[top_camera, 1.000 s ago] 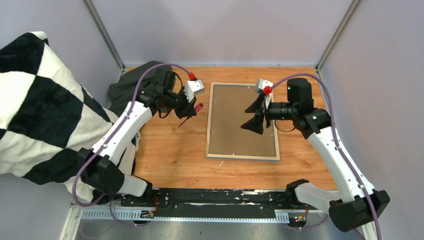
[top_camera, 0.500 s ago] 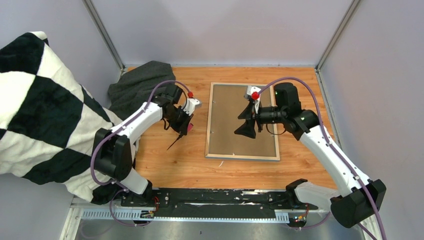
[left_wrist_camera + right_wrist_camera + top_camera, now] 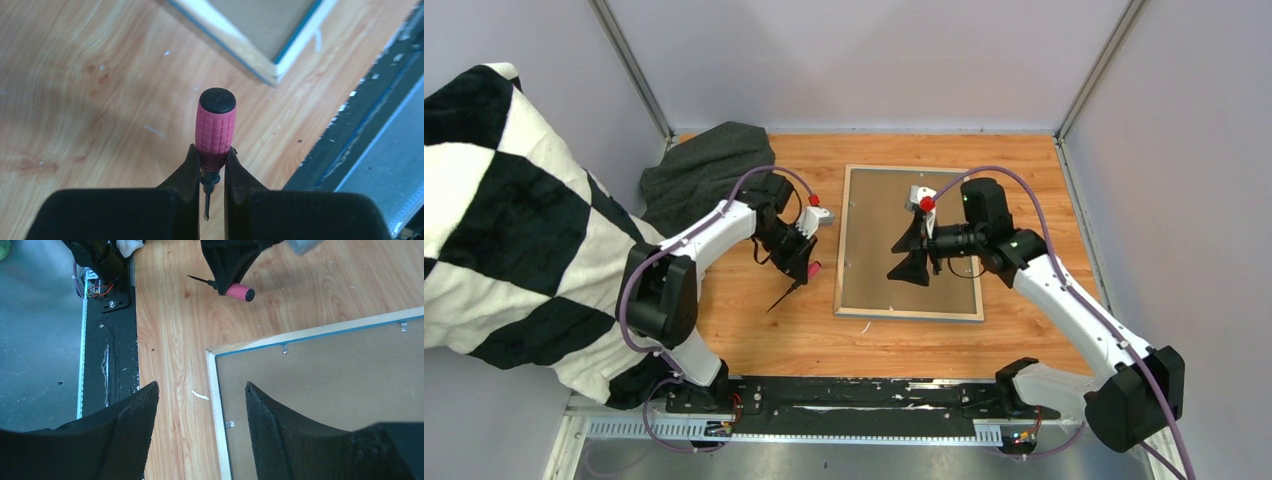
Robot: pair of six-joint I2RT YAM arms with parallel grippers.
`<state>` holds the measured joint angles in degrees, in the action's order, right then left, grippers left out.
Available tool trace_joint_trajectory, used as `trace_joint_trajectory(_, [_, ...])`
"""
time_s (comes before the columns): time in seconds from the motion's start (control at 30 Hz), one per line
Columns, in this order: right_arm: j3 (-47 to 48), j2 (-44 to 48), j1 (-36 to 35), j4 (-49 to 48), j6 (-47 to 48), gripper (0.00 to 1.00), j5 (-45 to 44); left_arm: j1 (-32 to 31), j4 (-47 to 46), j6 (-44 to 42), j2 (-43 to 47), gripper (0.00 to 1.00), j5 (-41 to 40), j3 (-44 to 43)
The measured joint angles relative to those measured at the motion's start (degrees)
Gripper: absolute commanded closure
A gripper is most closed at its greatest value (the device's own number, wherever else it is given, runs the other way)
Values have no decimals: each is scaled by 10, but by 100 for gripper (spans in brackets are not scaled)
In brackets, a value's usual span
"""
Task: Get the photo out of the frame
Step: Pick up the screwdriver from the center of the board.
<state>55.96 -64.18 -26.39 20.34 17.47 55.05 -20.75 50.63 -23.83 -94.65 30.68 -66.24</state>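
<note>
The frame (image 3: pixel 840 268) lies face down in the middle of the table, its pale wood edge up and a thin blue line along it (image 3: pixel 215 405). The brown backing board (image 3: pixel 874 215) fills it, held by small metal clips (image 3: pixel 229 424). The photo is hidden under the board. Left of the frame, my left gripper (image 3: pixel 799 265) is shut on a pink-handled screwdriver (image 3: pixel 216 127), whose blade sticks out toward the near left. The frame's near-left corner (image 3: pixel 260 65) is just beyond it. My right gripper (image 3: pixel 200 385) is open over the frame's near-left part, its jaws high above the board.
A black-and-white checkered blanket (image 3: pixel 504 220) hangs at the left, with a dark grey cloth (image 3: pixel 704 170) at the table's back left. A black rail (image 3: pixel 854 392) runs along the near edge. A small white scrap (image 3: pixel 200 395) lies beside the frame's near edge.
My left gripper has moved nearer and lower beside the frame, still holding the screwdriver. The right gripper has shifted left and nearer over the frame, and its jaws have narrowed a little.
</note>
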Motion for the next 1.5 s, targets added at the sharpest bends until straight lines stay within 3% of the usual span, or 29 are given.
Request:
trace_joint_trajectory(0.3, [-59,-12,-29,-97,-5,35,24,-58,22,-7,57,100,125,-45])
trace_joint_trajectory(0.6, [-103,35,-99,-123,160,32,32,-115,53,-14,75,100,192,-66])
trace_joint_trajectory(1.03, [-104,16,-158,-127,279,32,-17,-170,85,-48,90,100,197,-53])
trace_joint_trajectory(1.5, [-132,16,-225,-156,300,38,-61,-186,110,-77,90,100,204,-46])
